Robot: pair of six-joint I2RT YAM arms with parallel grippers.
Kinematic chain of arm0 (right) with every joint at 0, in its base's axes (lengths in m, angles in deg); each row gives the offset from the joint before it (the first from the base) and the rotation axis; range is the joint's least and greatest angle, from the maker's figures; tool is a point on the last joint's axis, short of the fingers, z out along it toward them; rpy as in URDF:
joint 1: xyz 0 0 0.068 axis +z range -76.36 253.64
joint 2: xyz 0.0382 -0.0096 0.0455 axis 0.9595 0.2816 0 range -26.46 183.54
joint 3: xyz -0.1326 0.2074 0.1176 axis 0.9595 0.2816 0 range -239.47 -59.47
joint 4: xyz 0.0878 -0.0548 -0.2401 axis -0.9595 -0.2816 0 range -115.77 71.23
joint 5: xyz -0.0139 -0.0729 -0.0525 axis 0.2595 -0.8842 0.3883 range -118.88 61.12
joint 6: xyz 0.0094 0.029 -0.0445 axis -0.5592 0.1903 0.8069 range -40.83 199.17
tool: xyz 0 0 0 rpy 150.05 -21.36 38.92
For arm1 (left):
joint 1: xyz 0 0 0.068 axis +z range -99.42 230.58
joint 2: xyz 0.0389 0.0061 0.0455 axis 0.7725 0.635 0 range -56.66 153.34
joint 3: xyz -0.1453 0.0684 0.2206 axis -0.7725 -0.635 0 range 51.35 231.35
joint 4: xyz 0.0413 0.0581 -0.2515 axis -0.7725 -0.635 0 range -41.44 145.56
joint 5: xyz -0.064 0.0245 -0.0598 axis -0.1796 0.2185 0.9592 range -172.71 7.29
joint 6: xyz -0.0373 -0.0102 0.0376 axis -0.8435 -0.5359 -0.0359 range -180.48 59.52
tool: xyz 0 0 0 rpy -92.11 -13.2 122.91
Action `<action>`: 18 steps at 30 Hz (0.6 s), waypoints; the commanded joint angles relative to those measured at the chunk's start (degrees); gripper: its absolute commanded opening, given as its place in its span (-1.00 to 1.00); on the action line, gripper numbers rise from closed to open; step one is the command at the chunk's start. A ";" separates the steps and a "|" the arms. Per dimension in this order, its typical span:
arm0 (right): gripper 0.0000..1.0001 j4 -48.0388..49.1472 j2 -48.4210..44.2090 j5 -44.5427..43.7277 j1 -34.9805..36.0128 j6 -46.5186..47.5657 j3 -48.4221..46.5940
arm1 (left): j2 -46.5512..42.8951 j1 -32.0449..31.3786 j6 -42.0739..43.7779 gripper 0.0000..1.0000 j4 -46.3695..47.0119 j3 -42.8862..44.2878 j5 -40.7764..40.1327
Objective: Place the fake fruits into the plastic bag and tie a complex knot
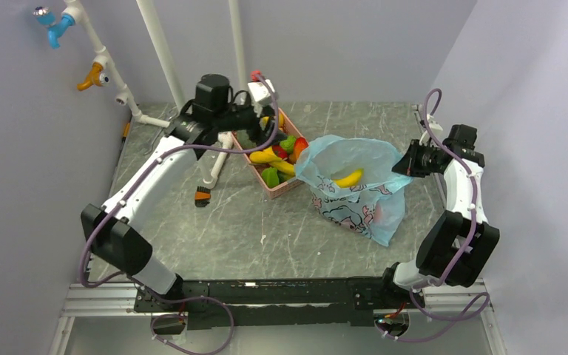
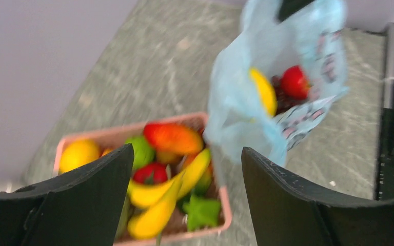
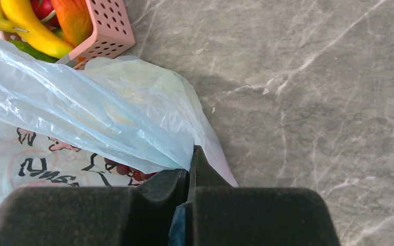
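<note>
The light-blue plastic bag (image 1: pixel 355 188) stands open on the table, right of the pink basket (image 1: pixel 254 168). My right gripper (image 1: pixel 407 161) is shut on the bag's right rim (image 3: pixel 133 138). Inside the bag are a banana (image 2: pixel 264 91), a red apple (image 2: pixel 293 82) and dark grapes (image 2: pixel 282 100). The basket holds bananas (image 2: pixel 159 192), a mango (image 2: pixel 172 137), a green lime (image 2: pixel 142 149), a red apple (image 2: pixel 151 173) and a yellow-orange fruit (image 2: pixel 79 154). My left gripper (image 2: pixel 187 151) hovers open and empty above the basket, also in the top view (image 1: pixel 257 127). No knot is visible.
A white pipe stand (image 1: pixel 214 159) rises just left of the basket. A small orange-and-black brush (image 1: pixel 202 196) lies on the table near it. Grey walls close in at the back and both sides. The black mounting rail (image 1: pixel 266 292) runs along the near edge.
</note>
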 commanded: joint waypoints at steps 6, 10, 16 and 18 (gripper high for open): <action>-1.00 1.01 1.05 -1.47 -0.95 1.59 -2.64 | -2.52 3.54 -10.36 0.59 -6.76 -14.85 -14.81; -1.00 0.79 1.27 -1.57 -0.88 1.44 -2.99 | 1.11 3.55 -14.75 0.57 -6.45 -16.12 -16.95; -1.00 0.42 1.04 -1.57 -0.94 1.16 -3.19 | 6.75 3.56 -13.58 0.57 -5.71 -11.89 -15.55; -1.00 0.34 1.01 -1.62 -0.91 1.18 -3.26 | 8.66 3.54 -12.95 0.56 -6.41 -10.90 -15.08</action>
